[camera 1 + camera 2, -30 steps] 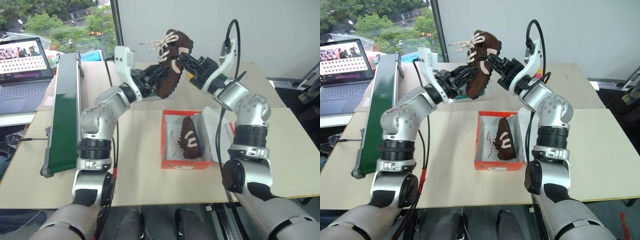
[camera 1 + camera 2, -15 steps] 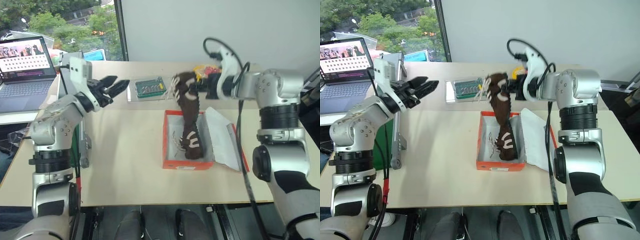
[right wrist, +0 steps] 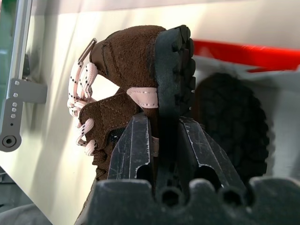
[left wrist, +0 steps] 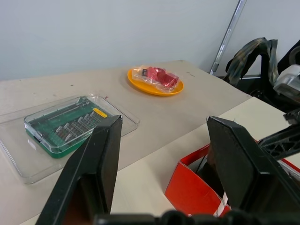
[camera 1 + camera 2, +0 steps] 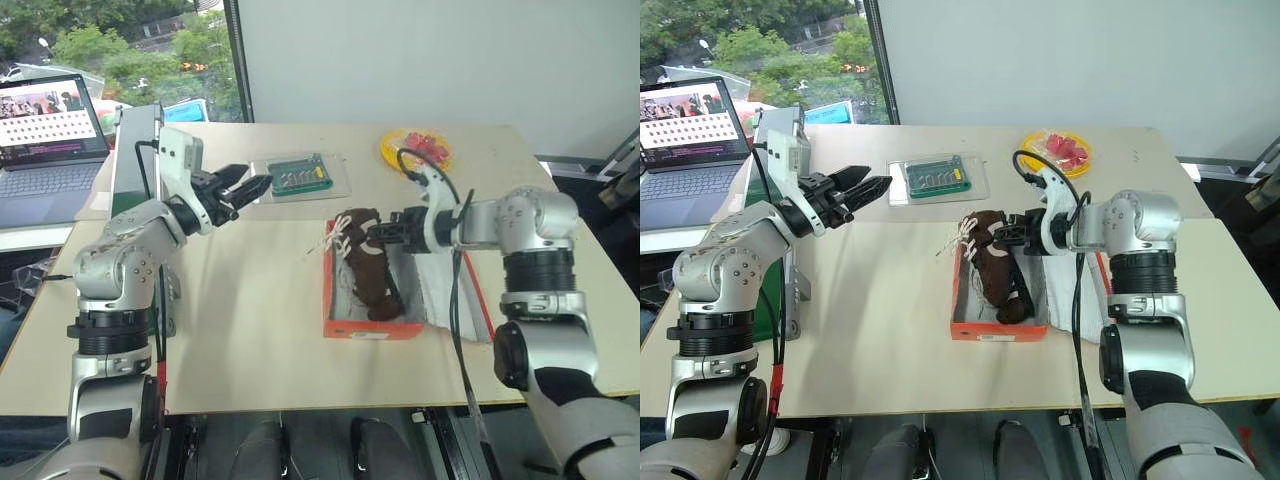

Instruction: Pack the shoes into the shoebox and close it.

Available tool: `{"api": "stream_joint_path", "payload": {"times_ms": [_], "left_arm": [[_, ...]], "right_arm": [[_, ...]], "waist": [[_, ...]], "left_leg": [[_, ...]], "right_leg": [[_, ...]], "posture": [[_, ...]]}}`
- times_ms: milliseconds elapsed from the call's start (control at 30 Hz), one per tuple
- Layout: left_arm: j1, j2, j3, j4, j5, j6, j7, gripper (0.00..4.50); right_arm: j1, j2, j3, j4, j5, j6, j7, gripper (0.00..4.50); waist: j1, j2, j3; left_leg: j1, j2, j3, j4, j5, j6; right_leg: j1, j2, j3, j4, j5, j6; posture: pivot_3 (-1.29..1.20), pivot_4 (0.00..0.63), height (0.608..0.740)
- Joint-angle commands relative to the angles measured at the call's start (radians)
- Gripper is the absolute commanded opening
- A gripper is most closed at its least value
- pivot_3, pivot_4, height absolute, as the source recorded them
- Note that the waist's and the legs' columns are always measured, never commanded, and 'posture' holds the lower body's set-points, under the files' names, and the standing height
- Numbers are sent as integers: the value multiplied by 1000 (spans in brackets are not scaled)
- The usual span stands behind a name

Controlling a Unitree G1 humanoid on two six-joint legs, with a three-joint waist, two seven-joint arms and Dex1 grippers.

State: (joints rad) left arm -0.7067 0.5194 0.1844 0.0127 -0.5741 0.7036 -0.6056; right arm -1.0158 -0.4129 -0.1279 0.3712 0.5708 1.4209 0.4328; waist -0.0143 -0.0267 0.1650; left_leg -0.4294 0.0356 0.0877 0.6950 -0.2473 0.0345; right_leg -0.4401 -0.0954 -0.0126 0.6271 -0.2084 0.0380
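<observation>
The orange-red shoebox [image 5: 370, 329] lies open on the table, its lid [image 5: 447, 292] flat to its right. One dark brown shoe [image 5: 384, 298] lies inside. My right gripper [image 5: 386, 232] is shut on the sole edge of the other shoe [image 5: 354, 238], which is low over the box's far end. That shoe's cream laces hang over the left rim. In the right wrist view the fingers [image 3: 136, 145] pinch the held shoe [image 3: 126, 70] at its treaded sole. My left gripper [image 5: 250, 186] hovers open and empty, left of the box.
A clear tray with a green board [image 5: 300, 175] sits behind the box. A yellow plate with red pieces [image 5: 418, 150] is at the far right. A long, low conveyor with a green belt [image 5: 128, 170] and a laptop [image 5: 45, 130] stand at the left.
The left gripper has let go of the shoe and drawn back to the left. The right gripper has swung the shoe down from high above the table into the box's far end.
</observation>
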Motion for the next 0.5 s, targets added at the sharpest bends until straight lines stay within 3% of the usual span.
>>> {"api": "stream_joint_path", "payload": {"times_ms": [33,500], "left_arm": [[-7,8,9,-47,-10,7,1,3056],[28,-8,13,-62,-8,10,21,3056]], "right_arm": [[14,9,-20,-60,15,27,6,333],[-138,41,-181,-43,141,194,8,333]], "waist": [[1,0,0],[-1,0,0]], "left_leg": [[0,0,0,0,0,0],[1,0,0,0,-1,1]], "right_leg": [[0,0,0,0,0,0],[0,0,0,0,0,0]], "posture": [[0,150,740],[0,150,740]]}}
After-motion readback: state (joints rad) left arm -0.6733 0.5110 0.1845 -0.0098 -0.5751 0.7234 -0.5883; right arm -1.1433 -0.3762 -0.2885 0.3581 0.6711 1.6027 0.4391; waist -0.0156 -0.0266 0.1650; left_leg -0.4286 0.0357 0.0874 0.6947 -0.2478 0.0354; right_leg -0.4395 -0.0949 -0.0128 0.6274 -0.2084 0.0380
